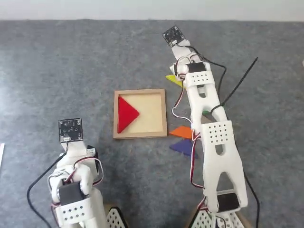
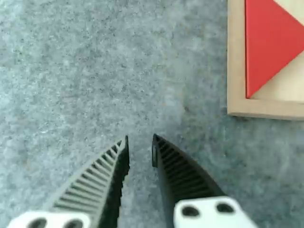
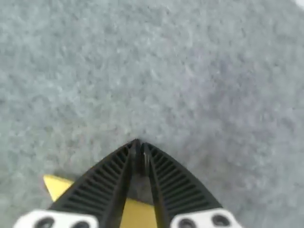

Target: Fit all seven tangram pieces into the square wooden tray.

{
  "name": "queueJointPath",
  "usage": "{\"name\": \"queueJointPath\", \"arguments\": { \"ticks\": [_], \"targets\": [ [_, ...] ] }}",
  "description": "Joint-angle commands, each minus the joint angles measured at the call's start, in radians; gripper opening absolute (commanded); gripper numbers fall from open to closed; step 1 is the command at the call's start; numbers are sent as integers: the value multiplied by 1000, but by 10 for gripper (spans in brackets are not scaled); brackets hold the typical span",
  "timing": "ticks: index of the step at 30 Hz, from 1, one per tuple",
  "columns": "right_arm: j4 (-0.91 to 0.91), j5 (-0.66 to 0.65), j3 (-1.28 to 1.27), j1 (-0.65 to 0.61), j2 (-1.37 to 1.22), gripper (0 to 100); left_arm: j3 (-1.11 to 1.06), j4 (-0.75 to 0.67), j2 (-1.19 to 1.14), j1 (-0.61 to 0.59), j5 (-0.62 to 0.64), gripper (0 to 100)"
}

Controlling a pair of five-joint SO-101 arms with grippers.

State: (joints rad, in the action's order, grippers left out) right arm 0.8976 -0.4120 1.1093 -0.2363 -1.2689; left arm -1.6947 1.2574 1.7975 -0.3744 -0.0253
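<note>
The square wooden tray lies mid-table with a red triangle against its left wall. A yellow piece, an orange piece and a purple piece lie on the mat right of the tray, partly under the right arm. My right gripper is shut and holds nothing, over bare mat beyond the tray's far right corner. The yellow piece lies behind its fingers. My left gripper is slightly open and empty, over the mat short of the tray's corner and the red triangle.
Grey felt mat covers the table, with open room left of and beyond the tray. A small green bit shows under the right arm. A black cable runs off to the right. The left arm sits at the near left.
</note>
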Motion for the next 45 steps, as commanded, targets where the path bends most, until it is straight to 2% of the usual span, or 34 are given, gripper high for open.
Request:
{"name": "queueJointPath", "arguments": {
  "ticks": [1, 9, 16, 23, 26, 30, 32, 38, 45],
  "targets": [
    [186, 18, 2, 19, 59, 8, 12, 3, 18, -8, -2, 80],
    [581, 3, 2, 1, 223, 9, 12, 3, 18, -8, -2, 80],
    [834, -356, 0, -48, 288, 9, 12, 3, 18, -8, -2, 80],
    [900, -384, 74, -65, 417, 9, 12, 3, 18, -8, -2, 80],
    [900, -387, -12, -53, 510, 9, 12, 3, 18, -8, -2, 80],
    [900, -377, -278, -27, 682, 9, 12, 3, 18, -8, -2, 80],
    [886, -301, -405, -1, 757, 9, 12, 3, 18, -8, -2, 80],
    [688, 115, -569, 21, 806, 10, 12, 3, 18, -8, -2, 80],
    [466, 855, -572, -50, 633, 15, 12, 3, 18, -8, -2, 80]
  ]
}}
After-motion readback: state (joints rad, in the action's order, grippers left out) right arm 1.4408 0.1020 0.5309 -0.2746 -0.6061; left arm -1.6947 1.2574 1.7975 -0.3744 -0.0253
